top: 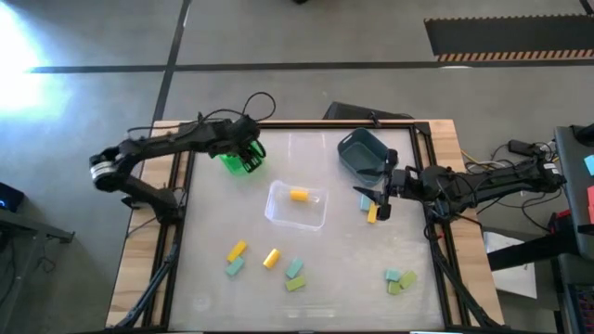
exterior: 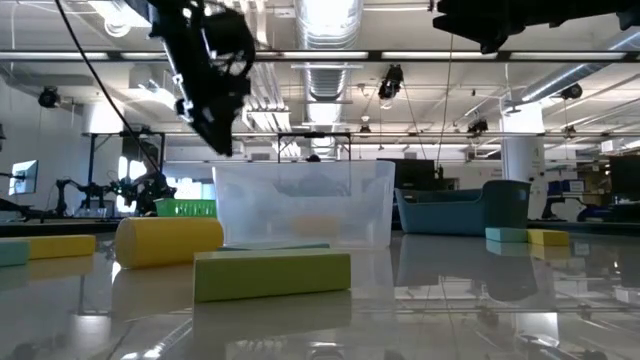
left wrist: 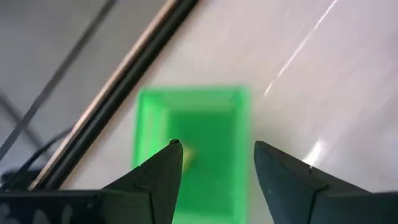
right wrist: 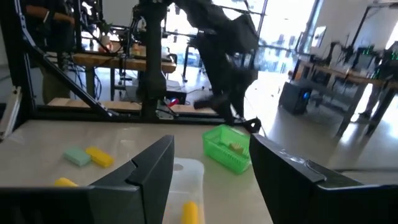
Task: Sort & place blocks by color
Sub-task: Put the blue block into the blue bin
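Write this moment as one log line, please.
left pincer: open, above green bin | right pincer: open, beside blue-grey bin | clear bin: one yellow block

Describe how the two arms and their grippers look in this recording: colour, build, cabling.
Both arms are dark, nearly black, jointed links. The left arm has a pale grey band at its elbow and a black cable looping above its gripper. The right arm carries loose dark wiring along its length. Each gripper, including the right gripper, ends in two dark wedge-shaped fingers with no visible markings.
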Motion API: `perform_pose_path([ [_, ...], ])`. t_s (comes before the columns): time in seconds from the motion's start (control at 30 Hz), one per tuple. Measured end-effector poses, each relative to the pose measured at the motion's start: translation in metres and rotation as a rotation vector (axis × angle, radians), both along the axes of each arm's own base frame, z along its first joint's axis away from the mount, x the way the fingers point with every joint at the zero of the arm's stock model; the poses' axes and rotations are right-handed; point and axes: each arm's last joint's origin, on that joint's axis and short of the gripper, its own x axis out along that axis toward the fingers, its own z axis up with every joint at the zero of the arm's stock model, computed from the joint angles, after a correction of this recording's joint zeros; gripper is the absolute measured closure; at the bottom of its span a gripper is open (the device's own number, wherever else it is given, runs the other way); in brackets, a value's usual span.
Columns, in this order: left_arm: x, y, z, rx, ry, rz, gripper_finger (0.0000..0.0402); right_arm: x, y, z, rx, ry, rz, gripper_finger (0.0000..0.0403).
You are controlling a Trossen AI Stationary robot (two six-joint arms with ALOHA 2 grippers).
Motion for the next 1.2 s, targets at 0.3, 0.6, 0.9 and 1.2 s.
perform_pose_path([
  [0.3, 0.01, -0.07, 0.033, 0.177, -0.474, -0.285, 0.0219, 0.014, 0.002, -0.016, 0.303, 0.046, -0.02, 0.0202],
  [0.6, -0.005, -0.092, 0.041, 0.351, -0.72, -0.428, 0.0219, 0.023, 0.013, -0.023, 0.615, 0.27, -0.062, 0.0202],
  [0.9, -0.013, -0.092, 0.034, 0.369, -0.736, -0.429, 0.0219, 0.038, 0.018, -0.031, 0.816, 0.709, -0.415, 0.0202],
  [1.2, -0.013, -0.092, 0.036, 0.405, -0.735, -0.446, 0.0219, 0.053, 0.018, -0.055, 0.814, 0.954, -0.773, 0.0202],
])
